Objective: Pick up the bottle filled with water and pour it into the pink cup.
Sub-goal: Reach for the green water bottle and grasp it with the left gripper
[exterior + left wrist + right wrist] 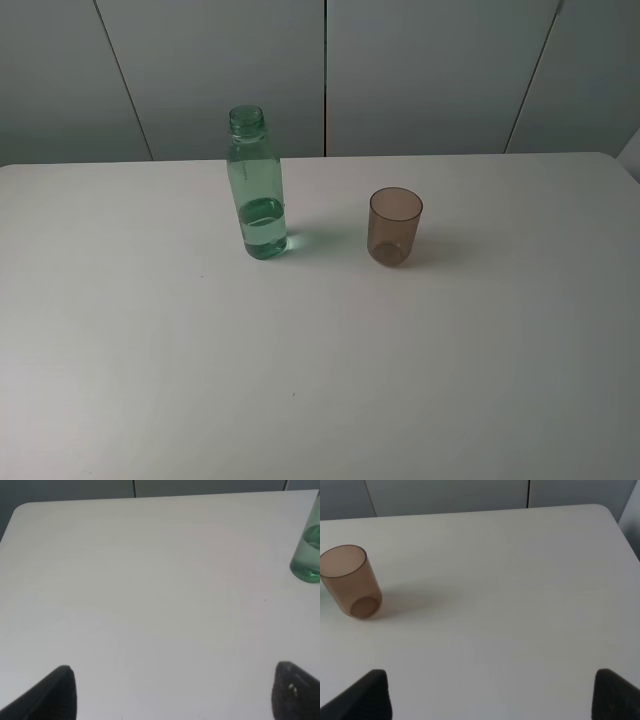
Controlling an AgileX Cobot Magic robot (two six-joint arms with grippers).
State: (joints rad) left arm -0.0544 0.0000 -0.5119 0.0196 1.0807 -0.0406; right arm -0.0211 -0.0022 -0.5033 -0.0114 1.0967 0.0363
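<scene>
Jaws of the left gripper point(175, 680) stand wide apart with only bare table point(300, 380) between the two dark fingertips; they hold nothing. The right gripper point(491, 680) is spread just as wide, and it too grips nothing.

Seen from the high camera, the bottle point(258, 190) stands upright on the white table, a little toward 11 o'clock from the middle of the view. Its neck is uncapped, and clear water fills roughly its lower third. The pink cup point(395, 228) stands upright at 3 o'clock of the bottle, near it but not touching, mouth up. It looks empty, its round base showing through the brownish wall.

The left wrist camera catches only the bottle's lower part point(307, 555) at the picture's edge, well apart from the fingers. The right wrist camera shows the cup point(350, 580) well clear of that gripper's fingers.
</scene>
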